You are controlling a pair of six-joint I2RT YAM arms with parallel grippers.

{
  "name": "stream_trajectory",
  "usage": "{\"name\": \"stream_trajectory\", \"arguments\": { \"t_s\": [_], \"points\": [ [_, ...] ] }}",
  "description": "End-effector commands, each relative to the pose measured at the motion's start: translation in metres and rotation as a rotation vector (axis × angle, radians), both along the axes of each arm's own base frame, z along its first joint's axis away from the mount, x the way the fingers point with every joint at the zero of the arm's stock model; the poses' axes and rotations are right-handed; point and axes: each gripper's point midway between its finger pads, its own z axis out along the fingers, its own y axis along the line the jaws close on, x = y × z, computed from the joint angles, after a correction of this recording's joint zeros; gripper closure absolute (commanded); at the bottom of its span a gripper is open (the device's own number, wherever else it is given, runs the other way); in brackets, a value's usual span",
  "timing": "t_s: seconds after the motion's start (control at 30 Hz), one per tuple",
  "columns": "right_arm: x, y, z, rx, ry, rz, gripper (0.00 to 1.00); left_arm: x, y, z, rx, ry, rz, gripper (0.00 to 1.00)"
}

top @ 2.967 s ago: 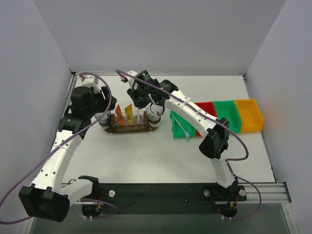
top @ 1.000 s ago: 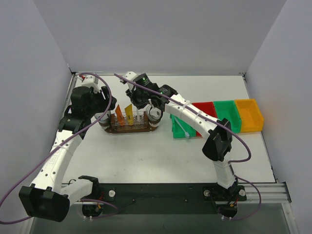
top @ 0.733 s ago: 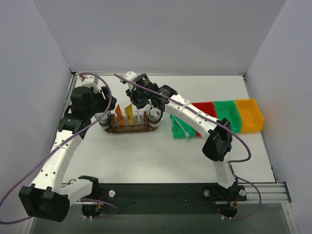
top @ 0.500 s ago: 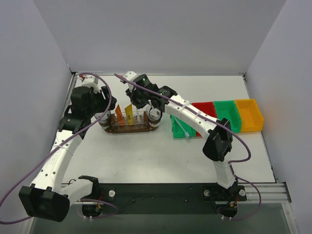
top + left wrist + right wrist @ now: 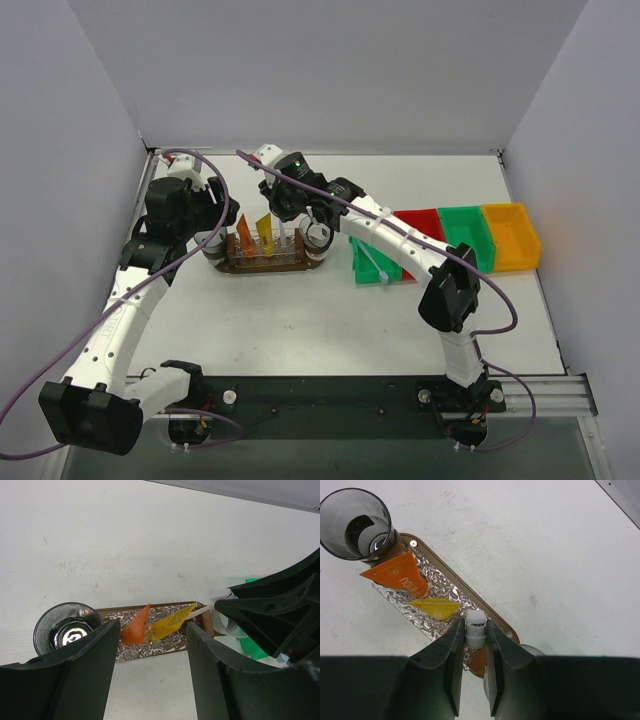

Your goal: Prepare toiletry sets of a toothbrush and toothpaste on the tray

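Note:
The dark brown oval tray (image 5: 262,268) carries crinkled foil, an upright orange toothpaste tube (image 5: 243,235) and a yellow tube (image 5: 264,230). My right gripper (image 5: 288,214) hangs over the tray's right part, shut on a white toothbrush (image 5: 475,623) seen end-on between its pads. The tray (image 5: 496,621), orange tube (image 5: 395,575) and yellow tube (image 5: 434,608) lie below it. My left gripper (image 5: 208,228) is open and empty above the tray's left end. Its wrist view shows the orange tube (image 5: 135,628), yellow tube (image 5: 170,623) and the toothbrush handle (image 5: 202,611).
Clear cups stand at the tray's left end (image 5: 213,246) and right end (image 5: 318,237); the left one also shows in the wrist views (image 5: 356,522) (image 5: 67,630). A green bin (image 5: 375,262) holding a white toothbrush, then red (image 5: 420,222), green (image 5: 468,235) and yellow (image 5: 510,235) bins stand to the right.
Over three seconds my right gripper has shifted a little over the tray with the toothbrush. In the last second nothing visibly moves. The left arm is still.

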Motion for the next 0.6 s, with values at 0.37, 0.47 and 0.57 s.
{"name": "stream_trajectory", "arguments": {
  "t_s": [0.37, 0.47, 0.57],
  "points": [
    [-0.004, -0.007, 0.037, 0.09, -0.048, -0.023, 1.0, 0.001, -0.001, 0.015, -0.007, -0.042, -0.01, 0.35],
    [-0.009, -0.008, 0.034, 0.083, -0.026, -0.011, 1.0, 0.001, -0.002, 0.014, -0.008, -0.038, -0.012, 0.35],
    [-0.011, -0.011, 0.037, 0.075, -0.022, -0.014, 1.0, 0.001, -0.002, 0.014, -0.008, -0.038, -0.011, 0.35]
  ]
}}
